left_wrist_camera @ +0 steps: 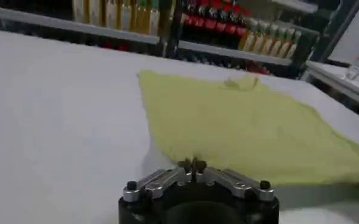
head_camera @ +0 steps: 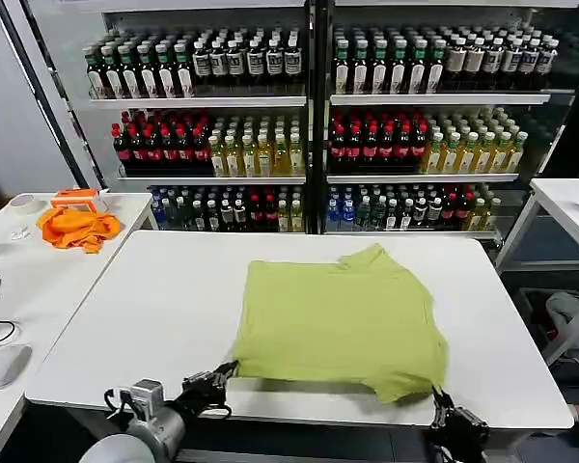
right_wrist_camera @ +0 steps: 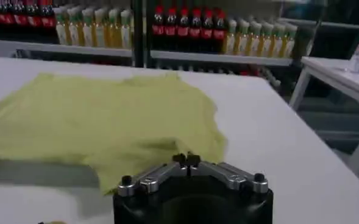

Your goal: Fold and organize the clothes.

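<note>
Shelves of bottled drinks (head_camera: 309, 116) fill the wall behind the white table (head_camera: 154, 318), and on that table lies the lime T-shirt (head_camera: 338, 323), spread out unfolded toward my edge of the table with one sleeve poking out at its far side. From my head I also see a side table (head_camera: 39, 280) beyond the left end of the white table, carrying an orange cloth (head_camera: 75, 228) and a roll of tape (head_camera: 23, 204); neither wrist camera takes that in. My left gripper (head_camera: 224, 374) sits low at the near edge of the table, at the T-shirt's near left corner, arm reaching up from below; its wrist view shows the fingertips (left_wrist_camera: 194, 165) pressed together on the cloth, the T-shirt (left_wrist_camera: 252, 128) spread just beyond them. My right gripper (head_camera: 442, 400) is at the T-shirt's near right corner, by the table edge; its wrist camera shows those fingertips (right_wrist_camera: 188, 160) likewise closed on the cloth, the T-shirt (right_wrist_camera: 100, 115) lying just past them and bare table (right_wrist_camera: 301, 152) running off beside it.
</note>
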You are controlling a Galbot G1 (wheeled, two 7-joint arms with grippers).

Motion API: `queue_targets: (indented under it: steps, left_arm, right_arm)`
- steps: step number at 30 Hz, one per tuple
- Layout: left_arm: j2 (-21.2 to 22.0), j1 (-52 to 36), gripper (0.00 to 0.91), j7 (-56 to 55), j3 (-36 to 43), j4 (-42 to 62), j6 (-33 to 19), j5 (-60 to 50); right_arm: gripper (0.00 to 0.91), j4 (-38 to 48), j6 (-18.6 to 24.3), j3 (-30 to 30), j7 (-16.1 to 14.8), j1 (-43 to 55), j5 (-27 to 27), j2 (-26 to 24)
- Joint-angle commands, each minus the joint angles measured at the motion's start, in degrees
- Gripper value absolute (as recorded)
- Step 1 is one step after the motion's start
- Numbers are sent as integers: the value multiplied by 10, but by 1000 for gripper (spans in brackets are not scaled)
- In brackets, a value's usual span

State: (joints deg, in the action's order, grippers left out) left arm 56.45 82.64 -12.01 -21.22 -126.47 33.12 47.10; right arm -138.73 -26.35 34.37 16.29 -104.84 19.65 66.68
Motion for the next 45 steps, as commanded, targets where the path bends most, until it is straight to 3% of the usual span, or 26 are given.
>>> queue_targets:
  steps: [1,7,13,22,34,35,36,37,38,39,45]
  left_arm:
    - [-9,-43,20,1,-3,7,-1,20]
    - [-17,-132,20,4,66,91,-1,14]
    - [1,-199,20,4,122,159,-2,3]
    - [25,-256,20,10,163,237,-20,-30]
    - [58,-239,20,15,165,263,-57,-71]
    - [60,-236,151,16,165,264,-63,-73]
    - [61,-234,333,16,164,264,-66,-76]
    - [64,-230,494,17,162,263,-72,-80]
    - [66,-228,846,17,161,261,-75,-80]
    - [69,-225,907,19,159,259,-82,-85]
    - [85,-202,907,16,141,231,-106,-108]
  right_arm:
    - [0,28,2,17,-3,76,16,-41]
    - [0,105,2,-13,-5,170,39,-108]
    - [0,175,5,-56,-12,258,40,-137]
    - [0,285,24,-137,-24,354,11,-133]
    - [0,317,37,-165,-27,344,-24,-96]
    - [0,316,36,-166,-27,343,-28,-94]
    - [322,316,35,-166,-26,341,-30,-93]
    - [584,314,30,-166,-26,339,-35,-91]
    - [907,312,29,-165,-26,337,-36,-91]
    - [907,310,30,-164,-27,333,-35,-90]
    - [907,269,37,-130,-33,282,-35,-82]
